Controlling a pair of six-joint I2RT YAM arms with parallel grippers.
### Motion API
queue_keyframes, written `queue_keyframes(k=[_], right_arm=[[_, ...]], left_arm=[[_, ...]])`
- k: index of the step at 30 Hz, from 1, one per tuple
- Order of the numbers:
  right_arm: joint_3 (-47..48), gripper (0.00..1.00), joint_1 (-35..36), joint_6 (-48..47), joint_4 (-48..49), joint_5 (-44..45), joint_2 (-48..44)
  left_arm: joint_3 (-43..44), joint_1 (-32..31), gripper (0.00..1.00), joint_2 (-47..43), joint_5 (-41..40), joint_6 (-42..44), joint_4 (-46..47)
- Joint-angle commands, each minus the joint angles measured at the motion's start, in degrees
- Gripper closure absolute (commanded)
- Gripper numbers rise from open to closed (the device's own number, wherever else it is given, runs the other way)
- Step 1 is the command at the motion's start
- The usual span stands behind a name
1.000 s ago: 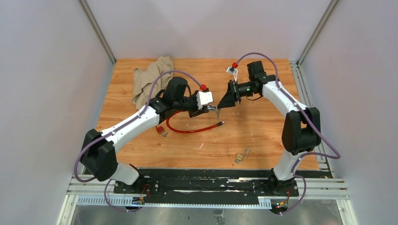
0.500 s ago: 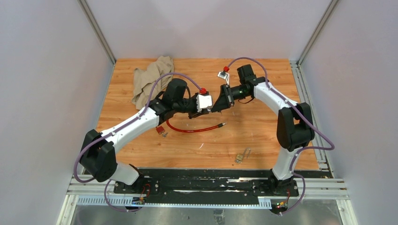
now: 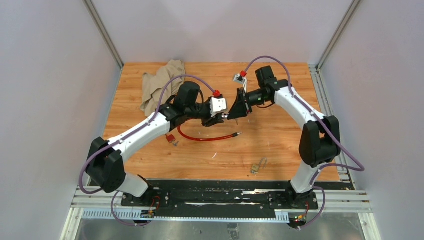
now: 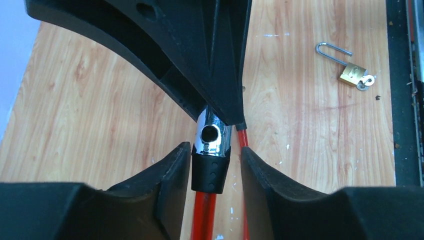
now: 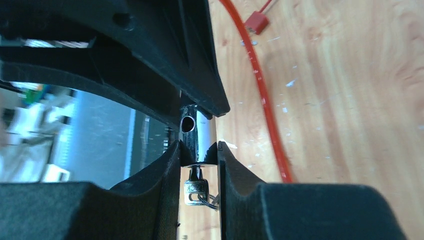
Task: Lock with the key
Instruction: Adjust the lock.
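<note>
My left gripper holds the red cable lock's head above the table, shut on its black sleeve. A thin strand of the red cable runs beside its right finger. My right gripper meets it nose to nose and is shut on the lock's chrome barrel end. The small silver key sits in that end, its head and ring hanging free between my right fingers, touching neither. In the top view the grippers hide the key. The cable loops down onto the table.
A brass padlock with an open shackle lies near the front edge. A crumpled tan cloth lies at the back left. A small red tag rests by the cable, whose free pin end lies on the wood.
My right gripper, wide open and a little apart a second ago, has come in against the left gripper and closed on the lock's end. The left arm has barely moved.
</note>
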Motion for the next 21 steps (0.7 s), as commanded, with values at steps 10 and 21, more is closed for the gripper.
queue_keyframes(k=[10,21], right_arm=[[-11.9,0.99,5.4,-30.0,11.4,25.1,-18.8],[-20.0,0.99,7.9,-35.0,23.0,32.9,-25.2]], left_arm=[[18.9,6.1,0.10,12.9,16.3,-11.6,-21.7],[30.3,5.9,0.32,21.6,22.7,-8.7,-36.4]])
